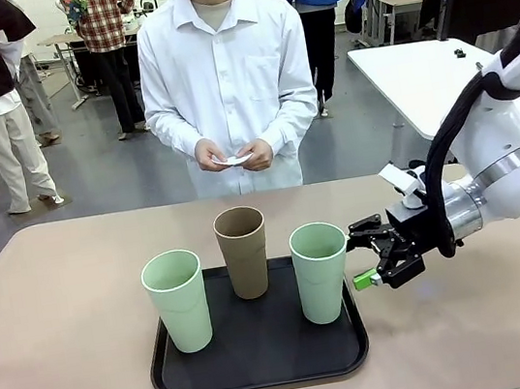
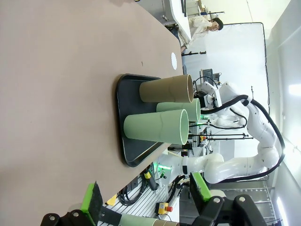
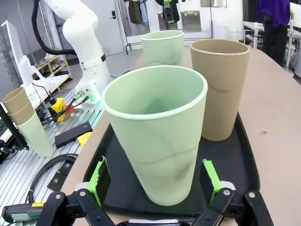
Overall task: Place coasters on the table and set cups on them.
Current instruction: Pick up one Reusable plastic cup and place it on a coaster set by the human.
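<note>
Three cups stand on a black tray on the beige table: a mint green cup at the left, a brown cup behind the middle, and a mint green cup at the right. My right gripper is open at the right cup's side. In the right wrist view this cup sits between the green pads with small gaps. My left gripper is open and holds nothing, well back from the tray. The person holds white coasters in both hands.
A white table stands at the back right behind my right arm. The person stands at the far edge, facing the tray. Spare stacked cups stand off the table near the left arm's base.
</note>
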`<state>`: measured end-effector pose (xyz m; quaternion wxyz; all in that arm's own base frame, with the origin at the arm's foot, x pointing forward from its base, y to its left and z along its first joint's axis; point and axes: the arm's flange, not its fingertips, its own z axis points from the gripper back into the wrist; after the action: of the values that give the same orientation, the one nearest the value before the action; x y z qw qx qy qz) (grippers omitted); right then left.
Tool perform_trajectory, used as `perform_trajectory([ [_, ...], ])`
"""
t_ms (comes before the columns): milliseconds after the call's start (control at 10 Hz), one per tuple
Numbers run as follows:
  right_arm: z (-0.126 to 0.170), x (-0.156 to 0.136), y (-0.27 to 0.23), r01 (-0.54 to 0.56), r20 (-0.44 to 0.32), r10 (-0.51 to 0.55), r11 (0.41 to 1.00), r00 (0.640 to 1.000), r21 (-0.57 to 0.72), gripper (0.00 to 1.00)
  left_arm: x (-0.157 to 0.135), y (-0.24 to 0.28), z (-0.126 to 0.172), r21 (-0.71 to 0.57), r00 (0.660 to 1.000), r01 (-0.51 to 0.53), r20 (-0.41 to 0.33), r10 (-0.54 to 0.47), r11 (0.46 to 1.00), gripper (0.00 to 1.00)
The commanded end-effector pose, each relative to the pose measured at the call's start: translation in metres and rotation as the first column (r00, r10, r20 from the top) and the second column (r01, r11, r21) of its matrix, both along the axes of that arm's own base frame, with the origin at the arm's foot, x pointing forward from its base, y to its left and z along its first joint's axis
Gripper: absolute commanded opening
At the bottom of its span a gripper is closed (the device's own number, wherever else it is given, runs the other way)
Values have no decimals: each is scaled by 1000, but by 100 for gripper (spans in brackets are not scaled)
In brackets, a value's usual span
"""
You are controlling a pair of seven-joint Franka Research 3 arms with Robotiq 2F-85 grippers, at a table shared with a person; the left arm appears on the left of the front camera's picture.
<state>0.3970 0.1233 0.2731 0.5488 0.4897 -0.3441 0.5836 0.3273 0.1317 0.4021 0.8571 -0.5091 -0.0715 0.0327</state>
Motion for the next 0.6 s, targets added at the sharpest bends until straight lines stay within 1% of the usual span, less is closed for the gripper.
perform_trajectory([
  [0,-14,13,9,9,18,-9,1000,1000,6,100,0,1,1,-12,1000,-10,3,10,1000,100],
  [200,-18,17,15,-8,10,8,1000,1000,8,100,0,1,1,-12,1000,-10,3,10,1000,100],
  [400,-19,16,22,-83,15,83,996,996,37,100,0,1,1,-12,1000,-10,3,10,1000,100],
  [500,-19,16,23,-96,17,95,995,995,39,100,0,1,1,-12,1000,-10,3,10,1000,100],
])
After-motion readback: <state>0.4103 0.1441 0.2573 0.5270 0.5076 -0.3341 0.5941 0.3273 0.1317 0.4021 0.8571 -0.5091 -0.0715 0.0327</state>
